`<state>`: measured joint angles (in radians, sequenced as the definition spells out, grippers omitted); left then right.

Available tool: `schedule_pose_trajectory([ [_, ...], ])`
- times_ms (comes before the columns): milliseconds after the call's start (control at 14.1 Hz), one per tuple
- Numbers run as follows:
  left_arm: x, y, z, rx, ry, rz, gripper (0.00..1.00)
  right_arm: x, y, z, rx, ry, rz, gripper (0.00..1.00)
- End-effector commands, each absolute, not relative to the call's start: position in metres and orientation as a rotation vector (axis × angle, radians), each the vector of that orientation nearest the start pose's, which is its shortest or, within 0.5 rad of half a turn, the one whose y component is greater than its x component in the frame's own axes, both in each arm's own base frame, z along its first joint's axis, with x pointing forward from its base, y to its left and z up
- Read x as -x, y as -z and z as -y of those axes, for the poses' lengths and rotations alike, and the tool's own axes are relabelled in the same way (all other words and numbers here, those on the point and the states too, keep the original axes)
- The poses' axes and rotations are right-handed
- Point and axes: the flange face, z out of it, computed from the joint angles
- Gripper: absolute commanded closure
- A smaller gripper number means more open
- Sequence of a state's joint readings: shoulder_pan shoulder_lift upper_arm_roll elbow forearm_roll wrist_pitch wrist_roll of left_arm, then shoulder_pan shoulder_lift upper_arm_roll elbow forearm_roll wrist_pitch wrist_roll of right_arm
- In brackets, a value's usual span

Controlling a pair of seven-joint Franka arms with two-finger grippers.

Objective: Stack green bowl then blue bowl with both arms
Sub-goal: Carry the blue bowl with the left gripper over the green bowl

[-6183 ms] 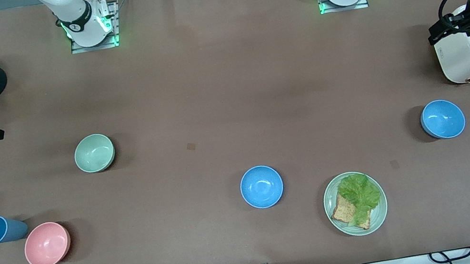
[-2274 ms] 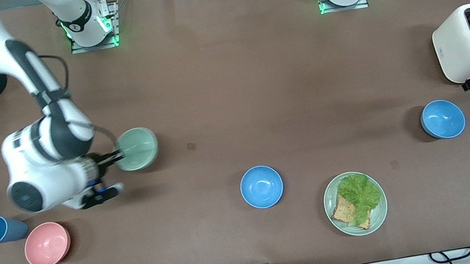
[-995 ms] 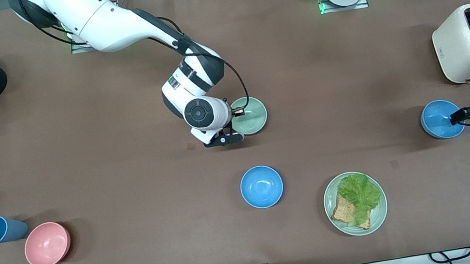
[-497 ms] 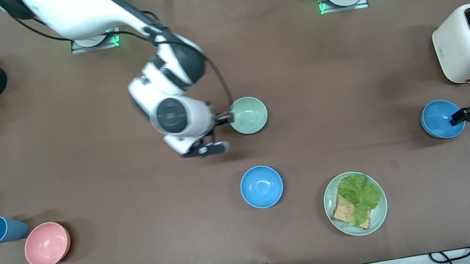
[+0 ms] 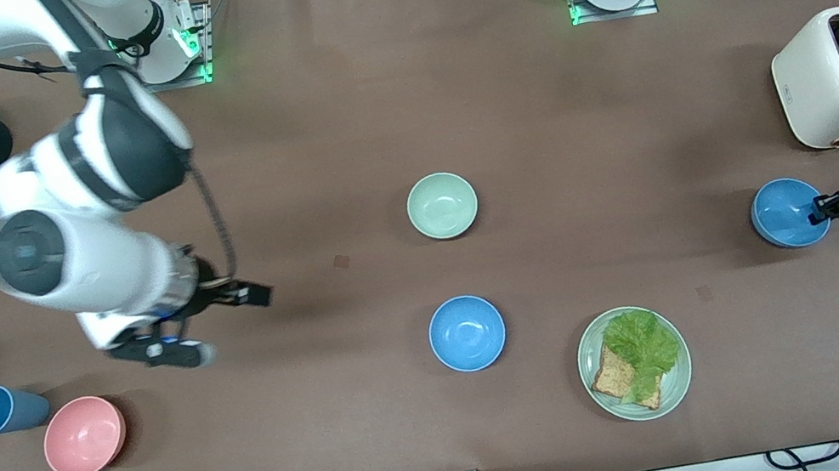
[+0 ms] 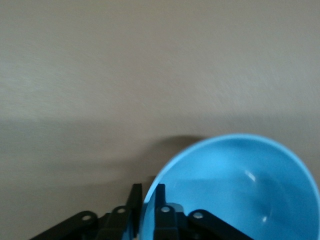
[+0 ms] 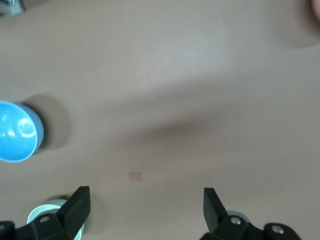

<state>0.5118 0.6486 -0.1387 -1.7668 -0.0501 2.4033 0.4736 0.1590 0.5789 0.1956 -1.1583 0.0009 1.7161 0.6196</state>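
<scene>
Left claw (image 5: 818,210) pinches the rim of the blue bowl (image 5: 785,212) at the frame's right; right claw (image 5: 251,295), spread, hangs empty at left. Green bowl (image 5: 442,206) sits empty in the middle.

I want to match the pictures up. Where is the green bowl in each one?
Front view: green bowl mid-table, farther from the camera than the middle blue bowl.
Left wrist view: not in it.
Right wrist view: green bowl half hidden by the right pincer.
Shared landmark: the middle blue bowl.
</scene>
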Motion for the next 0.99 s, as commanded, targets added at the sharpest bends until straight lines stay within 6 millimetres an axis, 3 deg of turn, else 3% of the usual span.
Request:
schedule_pose_trajectory([
  [0, -0.617, -0.206, -0.239, 3.238, 0.035, -0.485, 0.99, -0.685, -0.49, -0.175, 3.026, -0.082, -0.468, 0.0],
  [71, -0.619, -0.209, -0.241, 3.225, 0.06, -0.599, 0.99, -0.687, -0.495, -0.159, 3.029, -0.079, -0.446, 0.0],
  [142, -0.618, -0.21, -0.244, 3.225, 0.065, -0.61, 0.99, -0.684, -0.515, -0.144, 3.035, -0.029, -0.391, 0.0],
  [213, -0.617, -0.216, -0.243, 3.231, 0.051, -0.611, 1.0, -0.683, -0.52, -0.125, 3.047, -0.007, -0.344, 0.0],
  [426, -0.617, -0.249, -0.217, 3.291, -0.035, -0.646, 1.0, -0.672, -0.55, -0.055, 3.071, 0.044, -0.259, 0.0],
  [711, -0.618, -0.318, -0.13, 3.372, -0.241, -0.607, 1.0, -0.654, -0.582, 0.036, 3.096, 0.058, -0.175, 0.0],
  [924, -0.612, -0.371, -0.048, 3.406, -0.337, -0.408, 1.0, -0.641, -0.599, 0.056, 3.109, 0.048, -0.076, 0.0],
])
